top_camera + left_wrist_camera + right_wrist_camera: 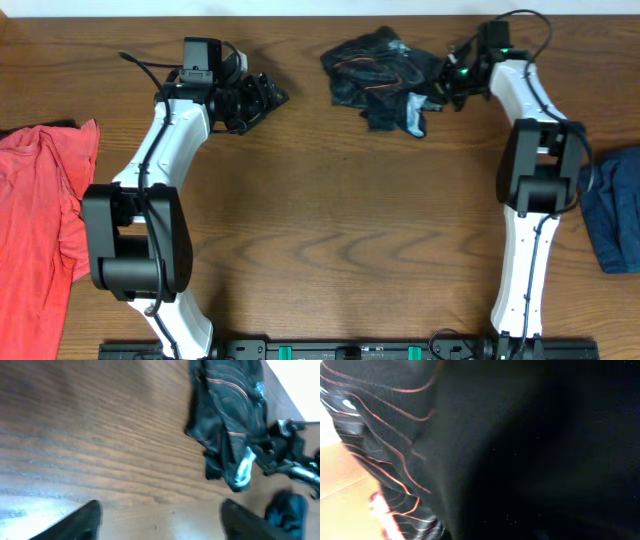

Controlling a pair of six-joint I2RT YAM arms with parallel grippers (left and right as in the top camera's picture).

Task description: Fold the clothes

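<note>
Right gripper (441,88) clamps the 3 o'clock edge of the black jersey (375,65); left gripper (268,95) gapes empty; open table (330,220) at 6 o'clock; lettering illegible.

The jersey (375,70) is black with thin orange lines, the left cloth (35,200) red, the right cloth (615,210) blue.

Overhead, the light was even and soft, with faint shadows under both arms on the table (330,230). In the left wrist view, blur smeared the wood, and pale glare lay beside the left claw (160,522). Close before the right claw (438,92), the jersey (520,460) filled the frame, dark and unfocused.
</note>
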